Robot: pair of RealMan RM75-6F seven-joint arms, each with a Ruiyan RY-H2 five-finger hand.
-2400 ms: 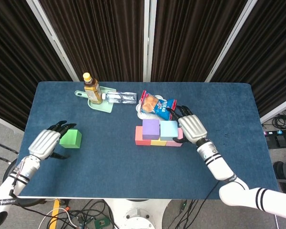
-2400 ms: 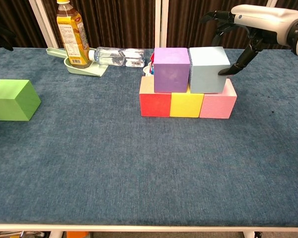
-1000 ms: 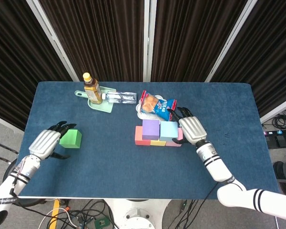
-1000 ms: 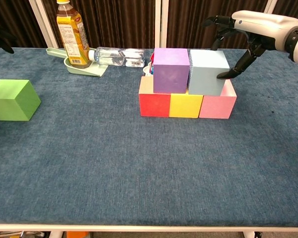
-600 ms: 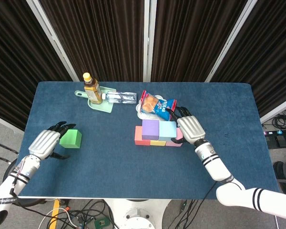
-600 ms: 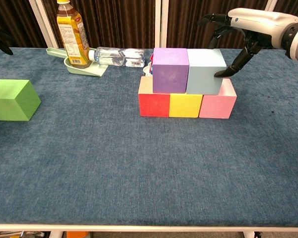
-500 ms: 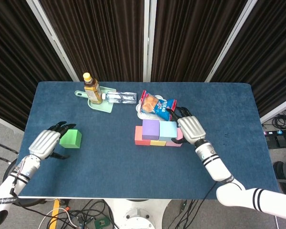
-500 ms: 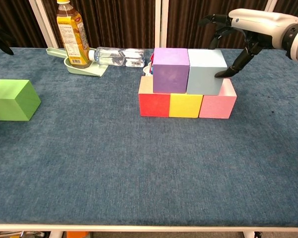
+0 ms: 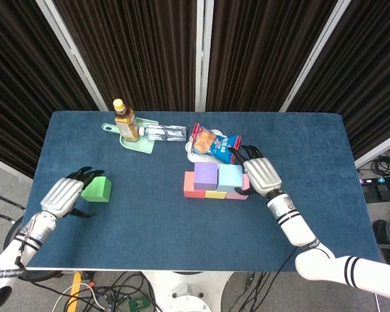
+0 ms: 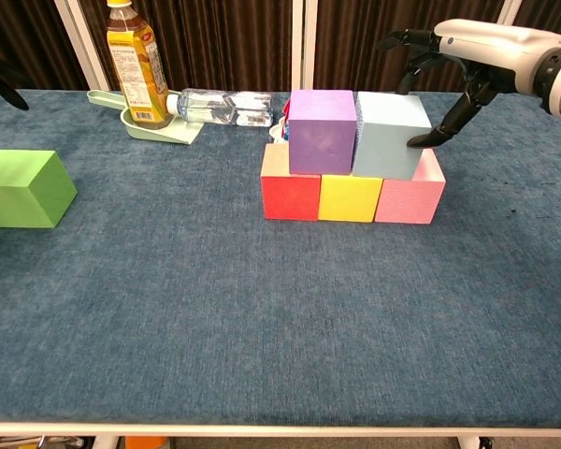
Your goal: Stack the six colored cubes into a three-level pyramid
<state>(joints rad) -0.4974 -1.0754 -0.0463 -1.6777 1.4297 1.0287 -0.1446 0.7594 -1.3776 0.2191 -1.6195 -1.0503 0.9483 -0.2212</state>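
Observation:
Three cubes form a row on the blue table: red (image 10: 291,195), yellow (image 10: 350,198) and pink (image 10: 413,196). On top of them sit a purple cube (image 10: 322,131) and a light blue cube (image 10: 389,135), side by side. My right hand (image 10: 481,47) hovers over the light blue cube's right side, fingers spread, thumb tip at that cube's right face; it holds nothing. The green cube (image 9: 96,188) lies alone at the left. My left hand (image 9: 64,195) rests just left of it with fingers apart, empty.
At the back left a tea bottle (image 10: 136,65) stands in a pale green dish (image 10: 159,126), with a clear water bottle (image 10: 215,105) lying beside it. A snack bag (image 9: 213,143) lies just behind the stack. Open cloth stretches between the green cube and the stack.
The light blue cube has been nudged left, close against the purple one. My right hand has shifted only slightly beside it. The left hand and green cube have barely moved.

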